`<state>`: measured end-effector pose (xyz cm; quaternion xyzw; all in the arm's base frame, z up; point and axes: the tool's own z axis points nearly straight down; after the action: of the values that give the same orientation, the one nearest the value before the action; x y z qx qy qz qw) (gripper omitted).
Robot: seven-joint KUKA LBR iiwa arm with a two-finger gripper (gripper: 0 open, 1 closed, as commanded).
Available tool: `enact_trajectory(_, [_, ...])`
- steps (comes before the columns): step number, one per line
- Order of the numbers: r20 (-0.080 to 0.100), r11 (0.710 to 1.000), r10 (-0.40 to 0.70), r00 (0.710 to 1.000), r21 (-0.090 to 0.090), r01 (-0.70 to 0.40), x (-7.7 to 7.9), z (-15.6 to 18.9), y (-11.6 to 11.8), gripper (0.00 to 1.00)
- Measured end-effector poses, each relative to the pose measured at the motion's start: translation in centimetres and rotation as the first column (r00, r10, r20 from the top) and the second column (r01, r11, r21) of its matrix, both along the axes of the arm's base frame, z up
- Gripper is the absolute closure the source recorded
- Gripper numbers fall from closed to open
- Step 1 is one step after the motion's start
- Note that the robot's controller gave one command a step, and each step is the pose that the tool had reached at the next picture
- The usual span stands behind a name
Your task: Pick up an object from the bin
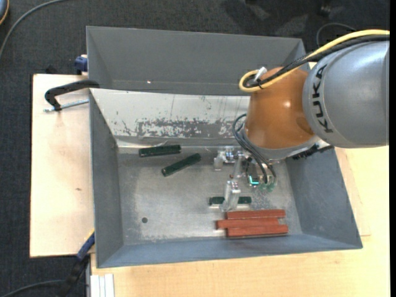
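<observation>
Hanging low over the floor of the grey bin, the gripper sits right of the middle, toward the near wall. It comes down out of the orange cover on the wrist. Whether it is wide, narrow or closed on something cannot be told, since the tip is small and blends with the metal floor.

Right at that tip lies a short dark green piece, flat on the floor. Its ends show on the left and on the right of the tip, so it sits under or against the tool. Whether they touch is not clear.

Just nearer than the tip, 3 red-brown bars lie side by side, parallel to the near wall and close to it.

Well to the left of the gripper, 2 longer dark green sticks lie near the far wall, 1 almost level and 1 tilted. A small dark speck rests alone at the near left.

Black letters on the grey arm read KUKA, running down its side beside the orange cover.
</observation>
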<state>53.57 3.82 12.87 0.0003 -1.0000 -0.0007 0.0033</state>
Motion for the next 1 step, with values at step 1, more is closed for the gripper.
enact_trajectory(1, [0.003, 0.971, -0.237, 0.971, 0.000, 0.237, -2.94, -5.93, -2.24, 0.00])
